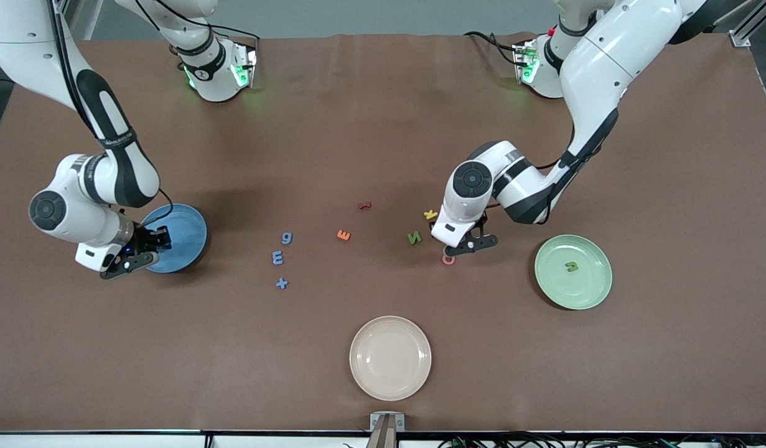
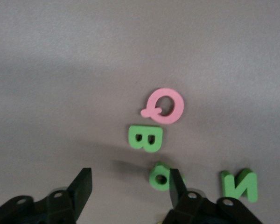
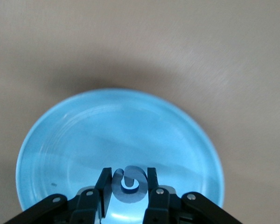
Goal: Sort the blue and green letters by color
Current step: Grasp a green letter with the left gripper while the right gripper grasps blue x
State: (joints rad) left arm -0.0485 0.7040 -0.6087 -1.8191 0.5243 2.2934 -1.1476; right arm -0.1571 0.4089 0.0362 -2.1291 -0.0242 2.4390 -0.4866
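Blue G (image 3: 129, 183) pinched between the fingers (image 3: 104, 185) of the right gripper (image 1: 147, 244), up over the blue plate (image 1: 186, 231) at the right arm's end of the counter (image 1: 383, 124). Three more blue letters loose on the counter toward the middle: blue g (image 1: 287, 237), blue E (image 1: 277, 257) just nearer the front camera, blue + (image 1: 282, 284) nearer still. Green u (image 1: 571, 267) lying in the green plate (image 1: 597, 292) at the left arm's end. Green N (image 1: 414, 238) flat on the counter beside the left gripper (image 1: 465, 244), which hangs low over a tight cluster with fingers (image 2: 82, 185) spread wide and holding nothing. In the left wrist view, green B (image 2: 146, 138) just beside the pink Q (image 2: 164, 106), a further green letter (image 2: 159, 176) partly hidden by one finger, shape not readable. Yellow letter (image 1: 430, 214), orange E (image 1: 343, 235) and dark red letter (image 1: 364, 205) scattered between the two groups. Cream plate (image 1: 390, 358) nearest the front camera, mid-counter.
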